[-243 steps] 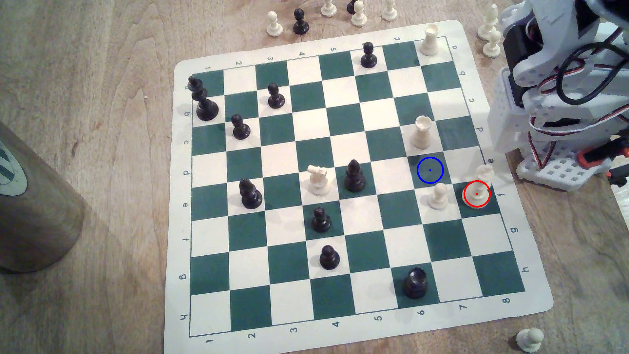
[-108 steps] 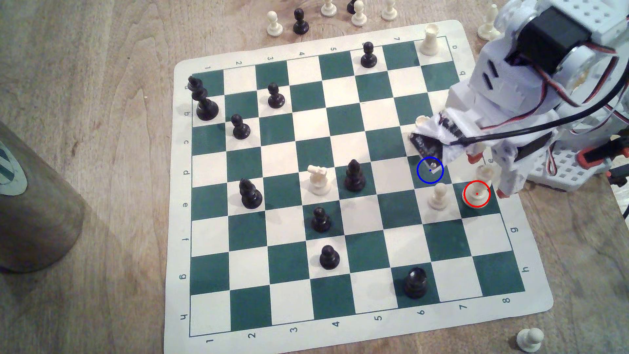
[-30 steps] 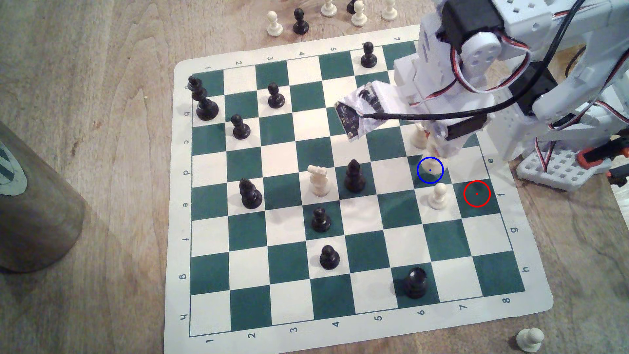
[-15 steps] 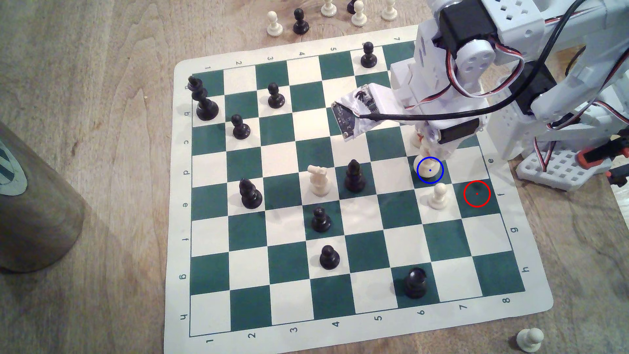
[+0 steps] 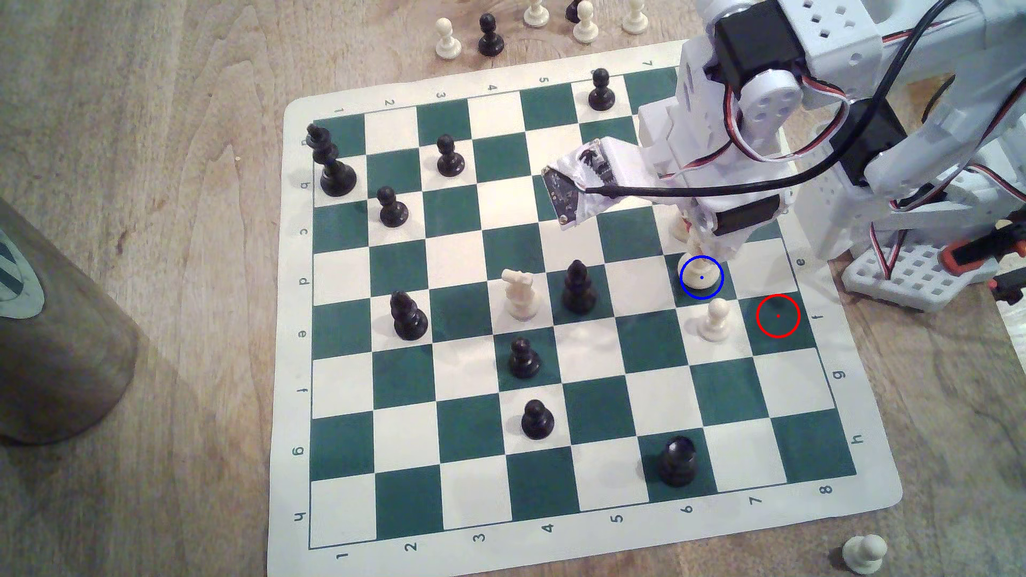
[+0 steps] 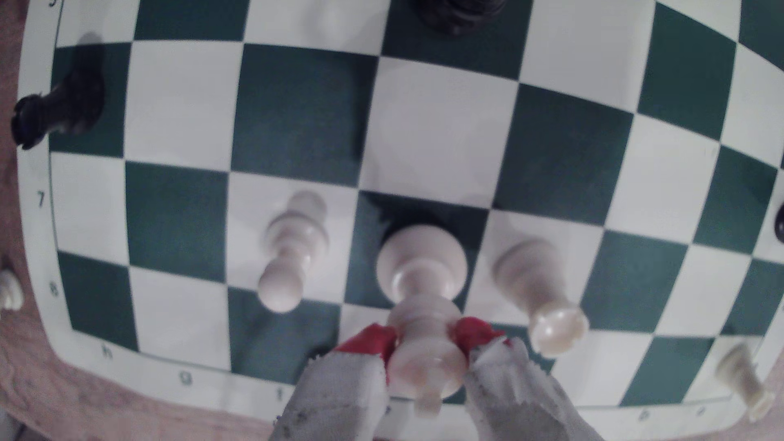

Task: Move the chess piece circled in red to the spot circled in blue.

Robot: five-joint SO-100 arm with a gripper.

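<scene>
The tall cream chess piece [image 5: 700, 272] stands upright with its base inside the blue ring, on the dark green spot [image 5: 684, 294]. My gripper [image 5: 700, 237] comes down on it from above and is shut on the chess piece. In the wrist view the red fingertips [image 6: 370, 339] press both sides of the chess piece [image 6: 421, 265] just below its crown, and its base rests on the green square. The green square ringed in red [image 5: 778, 316] holds nothing.
A cream pawn [image 5: 715, 320] stands one square nearer the camera than the spot. A cream rook [image 5: 679, 228] stands just behind it, partly hidden by my gripper. The same pawn [image 6: 288, 258] and rook [image 6: 539, 288] flank the piece. A brown cylinder [image 5: 55, 333] stands off the board's left.
Over the last second the chess piece stayed in my gripper with its base inside the blue ring. Earlier it was lifted off the red-ringed square.
</scene>
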